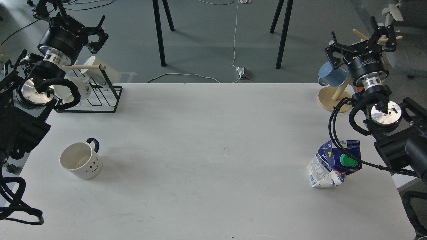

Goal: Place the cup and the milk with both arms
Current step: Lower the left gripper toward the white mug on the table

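The cup (81, 161), white with a black handle and a smiley face, stands upright near the table's left front. The milk (333, 164), a dented blue and white carton with a green cap, stands near the right edge. My left gripper (94, 36) hovers open over the far left corner, well behind the cup. My right gripper (363, 41) hovers open over the far right corner, well behind the milk. Neither holds anything.
A black wire rack (100, 96) with white mugs (98, 70) sits at the far left corner. A wooden mug tree (333, 100) with a light blue mug (330, 75) stands at the far right corner. The white table (206, 150) ends near the carton on the right.
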### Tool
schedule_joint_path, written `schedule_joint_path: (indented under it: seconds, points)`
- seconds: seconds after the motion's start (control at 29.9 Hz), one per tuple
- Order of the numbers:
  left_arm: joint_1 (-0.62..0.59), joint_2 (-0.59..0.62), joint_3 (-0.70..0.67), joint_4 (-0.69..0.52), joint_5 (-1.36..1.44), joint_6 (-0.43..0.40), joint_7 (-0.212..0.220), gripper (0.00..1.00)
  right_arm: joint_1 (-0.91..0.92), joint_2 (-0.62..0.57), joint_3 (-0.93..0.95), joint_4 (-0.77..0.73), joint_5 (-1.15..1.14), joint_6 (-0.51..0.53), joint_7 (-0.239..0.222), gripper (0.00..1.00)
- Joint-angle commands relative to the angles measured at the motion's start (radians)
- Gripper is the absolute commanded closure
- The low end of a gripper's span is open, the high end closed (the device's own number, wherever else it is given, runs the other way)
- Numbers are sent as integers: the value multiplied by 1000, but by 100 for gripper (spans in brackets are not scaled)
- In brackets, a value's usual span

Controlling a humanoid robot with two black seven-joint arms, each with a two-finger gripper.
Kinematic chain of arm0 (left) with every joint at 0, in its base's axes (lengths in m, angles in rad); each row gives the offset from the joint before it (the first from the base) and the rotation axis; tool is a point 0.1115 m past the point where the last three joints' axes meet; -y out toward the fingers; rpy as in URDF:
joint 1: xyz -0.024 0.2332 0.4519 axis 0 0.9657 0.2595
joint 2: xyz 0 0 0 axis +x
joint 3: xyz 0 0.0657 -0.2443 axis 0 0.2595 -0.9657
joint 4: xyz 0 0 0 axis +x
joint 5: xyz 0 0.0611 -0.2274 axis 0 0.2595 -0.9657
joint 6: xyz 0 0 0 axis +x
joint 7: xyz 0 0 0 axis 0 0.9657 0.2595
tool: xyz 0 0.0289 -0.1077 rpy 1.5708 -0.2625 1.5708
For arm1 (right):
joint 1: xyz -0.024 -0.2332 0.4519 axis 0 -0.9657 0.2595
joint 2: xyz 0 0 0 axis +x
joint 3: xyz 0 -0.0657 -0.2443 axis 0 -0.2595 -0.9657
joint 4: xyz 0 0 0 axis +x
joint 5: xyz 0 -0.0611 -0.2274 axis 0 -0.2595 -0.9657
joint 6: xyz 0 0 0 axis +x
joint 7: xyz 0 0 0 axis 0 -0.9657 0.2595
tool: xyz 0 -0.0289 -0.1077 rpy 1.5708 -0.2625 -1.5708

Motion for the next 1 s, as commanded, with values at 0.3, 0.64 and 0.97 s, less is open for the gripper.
schedule_joint_path:
  seconds: [0.3, 0.64, 0.97]
  points:
    - [7, 19, 23, 5, 6, 0, 1, 0, -1, -6, 0, 5, 0, 0, 1, 0]
    - [145, 287, 147, -16, 17, 0, -22, 5, -3, -12, 4, 22, 0, 0, 1, 0]
    - [179, 494, 250, -14, 544, 0, -273, 29, -6, -12, 4, 28, -1, 0, 1, 0]
